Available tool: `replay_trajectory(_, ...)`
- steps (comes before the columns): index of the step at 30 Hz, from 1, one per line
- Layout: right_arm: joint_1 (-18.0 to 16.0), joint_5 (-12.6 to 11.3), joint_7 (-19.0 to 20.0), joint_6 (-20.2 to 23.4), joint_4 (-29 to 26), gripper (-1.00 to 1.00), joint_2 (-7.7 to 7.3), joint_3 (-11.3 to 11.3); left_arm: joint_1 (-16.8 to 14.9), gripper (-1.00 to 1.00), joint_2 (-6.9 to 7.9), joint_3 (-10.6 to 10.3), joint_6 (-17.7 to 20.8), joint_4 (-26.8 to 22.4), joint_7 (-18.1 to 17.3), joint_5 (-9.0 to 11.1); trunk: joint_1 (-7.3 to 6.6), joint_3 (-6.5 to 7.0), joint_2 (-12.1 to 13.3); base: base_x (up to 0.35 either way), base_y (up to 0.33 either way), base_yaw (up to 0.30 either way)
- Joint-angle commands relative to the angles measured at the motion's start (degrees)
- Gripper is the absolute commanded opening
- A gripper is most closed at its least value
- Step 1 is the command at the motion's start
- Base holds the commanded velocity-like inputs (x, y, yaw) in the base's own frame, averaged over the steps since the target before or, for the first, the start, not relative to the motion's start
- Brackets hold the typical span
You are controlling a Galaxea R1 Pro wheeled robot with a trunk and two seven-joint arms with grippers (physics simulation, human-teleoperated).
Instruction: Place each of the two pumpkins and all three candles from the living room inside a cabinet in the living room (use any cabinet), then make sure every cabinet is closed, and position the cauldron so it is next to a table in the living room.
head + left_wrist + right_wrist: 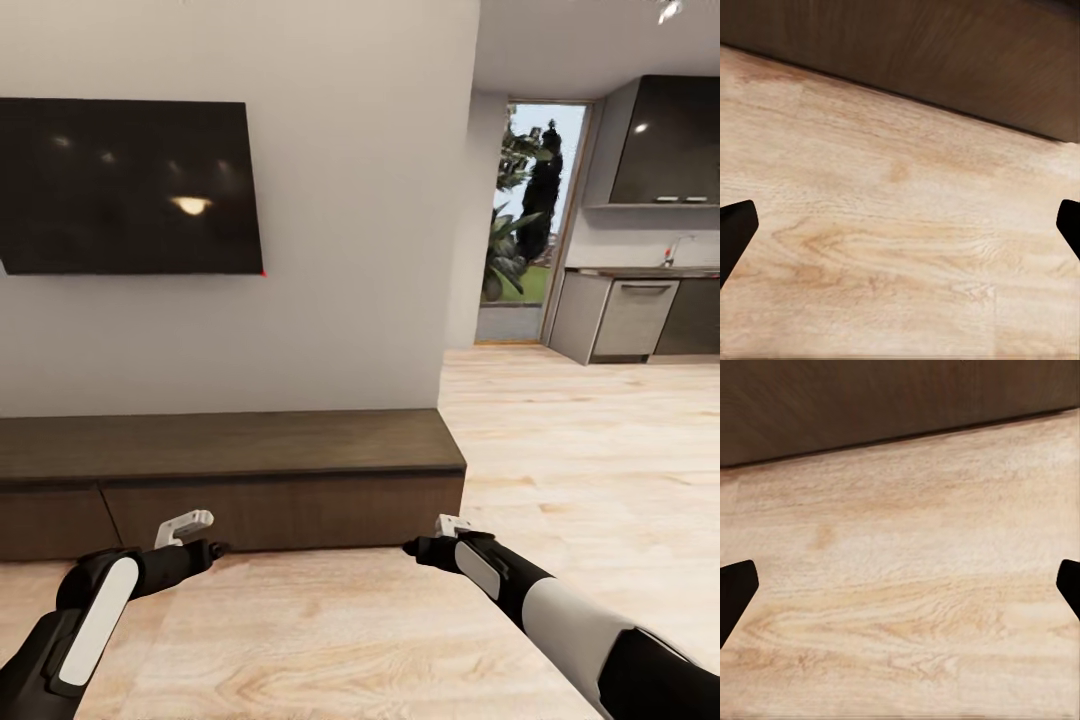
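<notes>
No lettering, brand mark or label can be read on anything here. The nearest storage unit in sight is the cabinet (230, 470), a long, low, dark brown wooden bench against the white wall (350, 200); from the head view it runs from about nine o'clock to just past the middle of the scene. Its flat fronts sit flush and closed, its top is bare, and what it holds cannot be seen.

Above it, toward ten o'clock, a black television (130, 185) hangs on the wall, reflecting a few ceiling lights. At two o'clock, well beyond the cabinet's end, stand the grey kitchen cupboards (635, 315) with a dark wall unit (665, 140) over them, and beside those a tall window (530, 215) onto greenery.

The left gripper (218, 548) hangs low at seven o'clock, just in front of the cabinet's base, over the pale wood floor (350, 640). The right gripper (410, 547) hangs at about five o'clock, near the cabinet's right end, also above the floor. In the left wrist view the two dark fingertips (735, 229) sit wide apart with bare floorboards between them and the cabinet's dark front (945, 60) beyond: released, grasping nothing. The right wrist view is alike: fingertips (735, 589) spread wide, floor between, the cabinet face (870, 405) ahead.
</notes>
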Motion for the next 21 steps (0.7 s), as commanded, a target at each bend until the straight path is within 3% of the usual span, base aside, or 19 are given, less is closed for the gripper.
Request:
replay_trajectory(1,-0.04,-0.29,-0.17,0.18,-0.13,1.0,-0.04,0.29,-0.05,1.0,0.01,0.01,0.25,-0.04,0.56,0.58,-0.24,0.12,0.39,-0.029,-0.002,0.0)
replay_trajectory(6,-0.04,-0.29,-0.17,0.18,-0.18,1.0,-0.01,0.33,-0.14,1.0,0.03,-0.06,0.27,0.72,0.97,0.49,-1.34,1.02,2.39,-0.01,-0.001,0.0)
replay_trajectory(13,-0.04,-0.23,-0.17,0.18,-0.14,1.0,-0.03,0.33,-0.57,1.0,-0.14,-0.01,0.28,6.15,7.6,0.57,-2.88,2.28,5.2,-0.001,0.0,0.0)
replay_trajectory(21,-0.04,-0.22,-0.17,0.18,0.25,1.0,0.07,0.26,-0.64,1.0,-0.24,-0.01,0.28,6.8,8.72,0.58,-4.63,3.71,8.41,0.0,0.0,0.0)
